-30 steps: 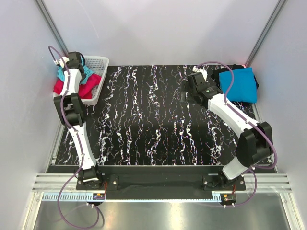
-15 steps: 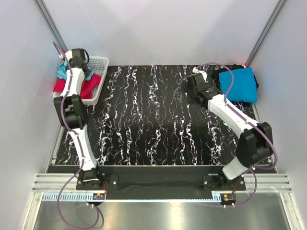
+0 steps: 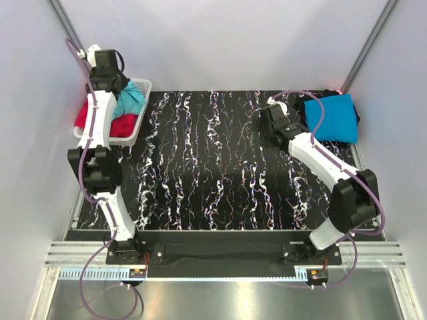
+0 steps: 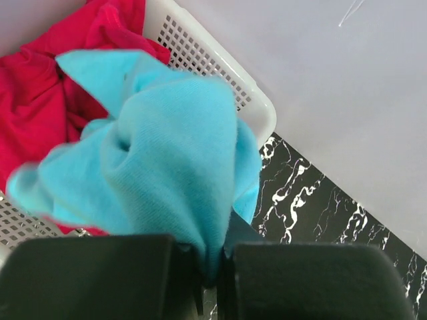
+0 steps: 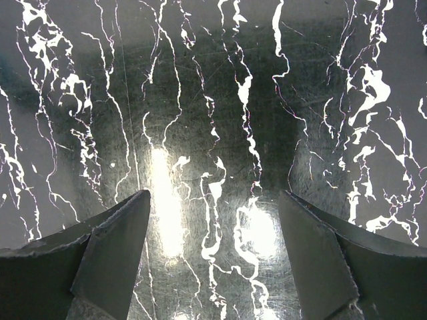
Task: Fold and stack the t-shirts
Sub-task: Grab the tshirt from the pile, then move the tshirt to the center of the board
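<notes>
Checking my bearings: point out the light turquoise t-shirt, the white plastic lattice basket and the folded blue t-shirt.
light turquoise t-shirt [image 4: 167, 153]: left wrist view, bunched middle.
white plastic lattice basket [image 4: 261, 117]: left wrist view, corner rim.
folded blue t-shirt [image 3: 331, 119]: top external view, centre.

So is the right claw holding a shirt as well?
No, the right gripper stands open above the marbled table, with nothing in its grasp.

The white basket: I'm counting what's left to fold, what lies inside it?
Crumpled red fabric lies inside the basket. The turquoise t-shirt, pinched in the left pincer, hangs above, hiding part; anything beneath the red is covered.
</notes>
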